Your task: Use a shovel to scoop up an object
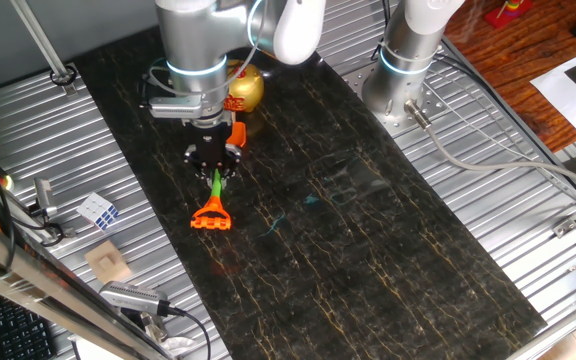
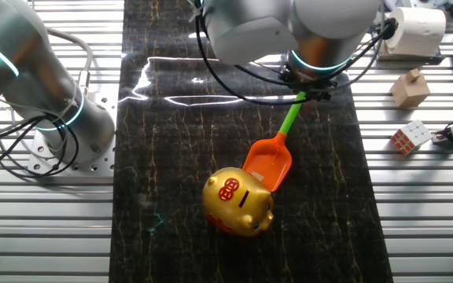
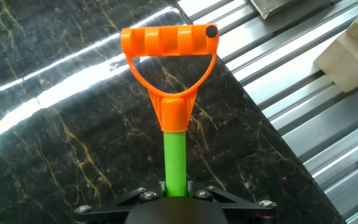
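The fingers [image 1: 215, 166] pinch the green shaft of the one shovel [image 2: 269, 161]; in the hand view the shaft [image 3: 174, 162] runs straight up from between them toward 12 o'clock, ending in the orange D-handle [image 3: 168, 53]. In one fixed view that handle [image 1: 211, 217] sticks out below the fingers at 6 o'clock, over the dark marble-patterned tabletop [image 1: 368, 230].

In the other fixed view the shaft slants from the hand at 1 o'clock down to the orange blade [image 2: 268, 163] at 7 o'clock. The blade's front edge meets the single gold pig [image 2: 238, 202], which sits on the tabletop [image 2: 171, 157] just beyond it at 7 o'clock, a red mark on its top. I cannot tell whether the blade is under the pig or only against it. In the first fixed view the pig [image 1: 247, 90] shows partly behind the arm, at 1 o'clock from the fingers.

Off the dark mat, on the ribbed metal, lie one puzzle cube [image 2: 411, 136] and one wooden block [image 2: 410, 87], the block at 12 o'clock from the cube. One paper roll [image 2: 414, 31] stands at the far corner, at 12 o'clock from the block. A second robot arm's base [image 2: 61, 118] stands at 9 o'clock from the shovel, well apart from it.
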Robot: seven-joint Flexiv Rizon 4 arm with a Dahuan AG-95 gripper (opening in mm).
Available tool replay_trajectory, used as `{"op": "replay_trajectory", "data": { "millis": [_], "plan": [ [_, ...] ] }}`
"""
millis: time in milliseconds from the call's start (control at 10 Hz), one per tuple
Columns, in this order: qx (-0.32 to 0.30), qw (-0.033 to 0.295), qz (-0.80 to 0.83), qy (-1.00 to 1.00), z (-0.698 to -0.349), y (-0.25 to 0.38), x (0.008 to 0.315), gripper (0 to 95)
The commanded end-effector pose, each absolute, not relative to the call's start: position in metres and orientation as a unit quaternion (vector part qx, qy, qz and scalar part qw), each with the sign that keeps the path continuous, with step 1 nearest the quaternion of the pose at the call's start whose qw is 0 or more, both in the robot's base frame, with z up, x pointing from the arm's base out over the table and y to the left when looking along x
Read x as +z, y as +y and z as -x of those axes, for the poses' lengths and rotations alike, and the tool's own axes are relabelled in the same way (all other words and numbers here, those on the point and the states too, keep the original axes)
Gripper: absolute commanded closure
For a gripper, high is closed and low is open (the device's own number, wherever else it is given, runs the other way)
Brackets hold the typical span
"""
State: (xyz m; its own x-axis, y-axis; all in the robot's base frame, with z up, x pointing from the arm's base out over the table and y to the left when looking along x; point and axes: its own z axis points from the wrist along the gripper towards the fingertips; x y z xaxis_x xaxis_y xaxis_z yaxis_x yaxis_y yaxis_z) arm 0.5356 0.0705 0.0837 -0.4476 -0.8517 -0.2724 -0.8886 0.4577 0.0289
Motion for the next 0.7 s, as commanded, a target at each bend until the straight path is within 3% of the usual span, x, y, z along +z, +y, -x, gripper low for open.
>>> {"op": "replay_trajectory", "data": {
  "millis": [100,700],
  "plan": [
    [0.083,0.105,0.514,0.847,-0.5366,0.0699,0.0826,95.0],
    [0.086,0.105,0.516,0.846,-0.5315,0.067,0.0835,95.0]
  ]
}}
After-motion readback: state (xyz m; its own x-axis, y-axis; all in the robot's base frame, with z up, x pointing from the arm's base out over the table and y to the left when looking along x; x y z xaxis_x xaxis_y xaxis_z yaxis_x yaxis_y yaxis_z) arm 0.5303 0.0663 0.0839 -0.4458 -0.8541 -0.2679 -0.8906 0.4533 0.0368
